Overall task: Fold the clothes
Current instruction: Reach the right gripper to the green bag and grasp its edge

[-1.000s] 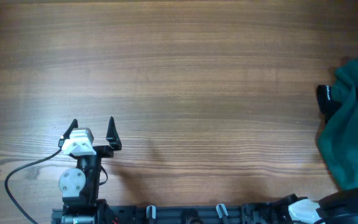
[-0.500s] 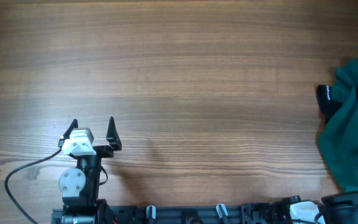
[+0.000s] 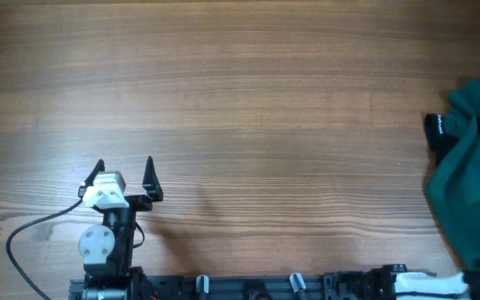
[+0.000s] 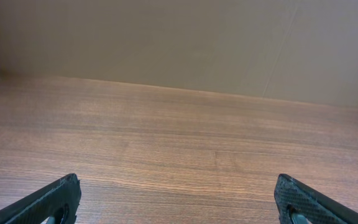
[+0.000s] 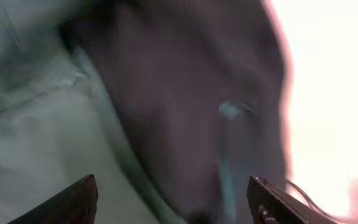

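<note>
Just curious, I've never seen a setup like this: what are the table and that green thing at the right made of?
Table: looks like wood, or a wood-look laminate, with a matte finish and long grain lines running across it. Green cloth: soft fabric with a dull finish; it lies in folds and rumples.

A brown wood-grain tabletop (image 3: 240,100) meets a plain beige wall (image 4: 166,37) along its far edge, under even light.
</note>
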{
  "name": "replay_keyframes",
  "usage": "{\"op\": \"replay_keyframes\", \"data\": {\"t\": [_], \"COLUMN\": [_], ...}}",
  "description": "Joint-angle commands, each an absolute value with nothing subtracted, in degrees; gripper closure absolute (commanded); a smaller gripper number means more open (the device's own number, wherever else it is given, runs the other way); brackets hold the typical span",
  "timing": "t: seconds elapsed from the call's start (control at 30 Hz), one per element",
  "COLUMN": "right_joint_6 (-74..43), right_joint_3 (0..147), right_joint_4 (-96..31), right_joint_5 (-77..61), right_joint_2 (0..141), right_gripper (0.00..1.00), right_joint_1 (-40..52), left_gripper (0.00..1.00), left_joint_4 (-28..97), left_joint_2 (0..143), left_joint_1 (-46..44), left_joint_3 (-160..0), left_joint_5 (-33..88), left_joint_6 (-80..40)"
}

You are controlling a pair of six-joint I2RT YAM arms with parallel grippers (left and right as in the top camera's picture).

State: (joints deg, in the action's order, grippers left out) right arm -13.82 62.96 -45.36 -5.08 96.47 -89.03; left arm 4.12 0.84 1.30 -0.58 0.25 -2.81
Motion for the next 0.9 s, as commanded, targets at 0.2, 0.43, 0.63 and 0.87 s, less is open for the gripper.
{"op": "replay_keyframes", "data": {"t": [0.2,0.43,0.63,0.87], "right_joint_6": [-7.44,-7.73,-14.2,-15.25], "right_joint_3": [62.22,60.95,59.18,59.18], "right_joint_4": [-41.52,-40.36,-44.91,-45.47], "right_joint_5": [-16.58,-14.87,-9.19,-10.13], "right_joint_2": [101.8,101.8,101.8,101.8], "right_gripper": [0.25,0.36,0.4,0.96], "right_joint_1": [-88.58,-85.27,-85.3,-85.3], "left_gripper": [0.0,0.0,0.0,0.0], "left_joint_4": [4.19,4.19,4.19,4.21], "left_joint_2": [0.45,0.45,0.45,0.45], "left_joint_1": [1.63,1.63,1.63,1.63], "left_joint_3": [-0.32,-0.32,-0.32,-0.32], "left_joint_5": [-0.08,-0.08,-0.1,-0.08], "left_joint_6": [-1.89,-1.89,-1.89,-1.89]}}
